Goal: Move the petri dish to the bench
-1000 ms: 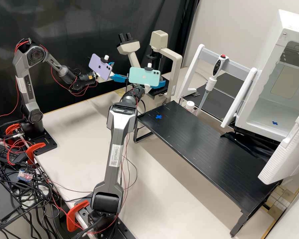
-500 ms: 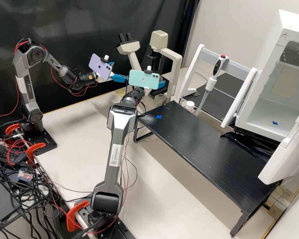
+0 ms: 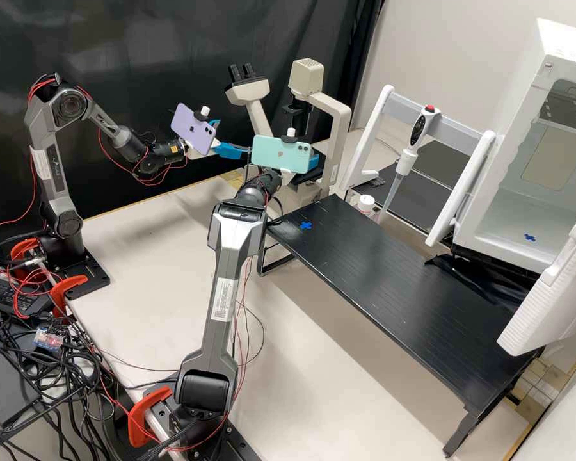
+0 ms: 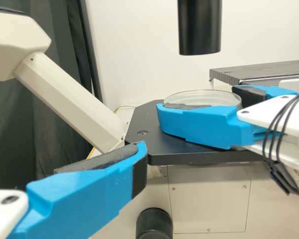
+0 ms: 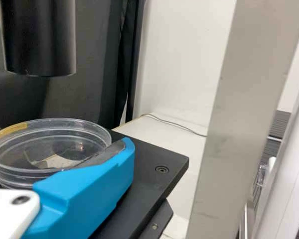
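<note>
The right pincer (image 4: 199, 102) looks clamped on the dish (image 5: 50, 149), its two fingers at opposite sides of the rim. Taking it by the side wall seems sensible: the pads get a firm line along the edge, the flat faces are left alone, and the fingers can come in level beneath the black tube (image 4: 200, 27) overhead. The dish is at the microscope (image 3: 308, 78), over its stage (image 4: 144, 119); whether its base touches the stage I cannot tell.

It is round, shallow and clear, with doubled rings at the rim that suggest a lid, and a yellowish strip along part of the edge. Pale reflections lie across it; I can make out no contents. It sits roughly level.

The left pincer (image 3: 232, 136) has its fingers apart with nothing between, close by on the other side of the stage, probably just standing by.

Farther out is the black desk (image 3: 390, 282), with a blue cross (image 3: 306, 225) near its microscope end, likely the spot for the dish. The next move would be a level lift, clearing the tube, since thin, slick plastic could slip or tip.
</note>
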Tool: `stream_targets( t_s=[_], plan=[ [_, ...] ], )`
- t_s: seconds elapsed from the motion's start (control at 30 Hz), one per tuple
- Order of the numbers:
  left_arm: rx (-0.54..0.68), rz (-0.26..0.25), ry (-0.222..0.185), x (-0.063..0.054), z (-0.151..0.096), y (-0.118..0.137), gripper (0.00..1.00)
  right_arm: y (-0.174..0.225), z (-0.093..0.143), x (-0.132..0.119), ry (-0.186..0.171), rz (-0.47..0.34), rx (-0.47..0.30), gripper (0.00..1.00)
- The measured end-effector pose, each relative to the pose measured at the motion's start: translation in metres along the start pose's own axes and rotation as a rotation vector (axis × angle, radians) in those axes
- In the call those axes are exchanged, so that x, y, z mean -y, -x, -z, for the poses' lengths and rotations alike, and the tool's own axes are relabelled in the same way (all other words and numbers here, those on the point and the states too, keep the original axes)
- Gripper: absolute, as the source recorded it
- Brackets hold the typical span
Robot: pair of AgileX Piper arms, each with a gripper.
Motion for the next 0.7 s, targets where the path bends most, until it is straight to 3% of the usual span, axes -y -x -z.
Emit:
stream_targets(
  t_s=[0.57, 0.7],
  plan=[
    [0.000, 0.000, 0.000, 0.000, 0.000, 0.000, 1.00, 0.000, -0.007, 0.008, -0.012, 0.017, -0.005, 0.00],
    [0.000, 0.000, 0.000, 0.000, 0.000, 0.000, 1.00, 0.004, -0.012, 0.007, 0.002, -0.003, -0.018, 0.00]
  ],
)
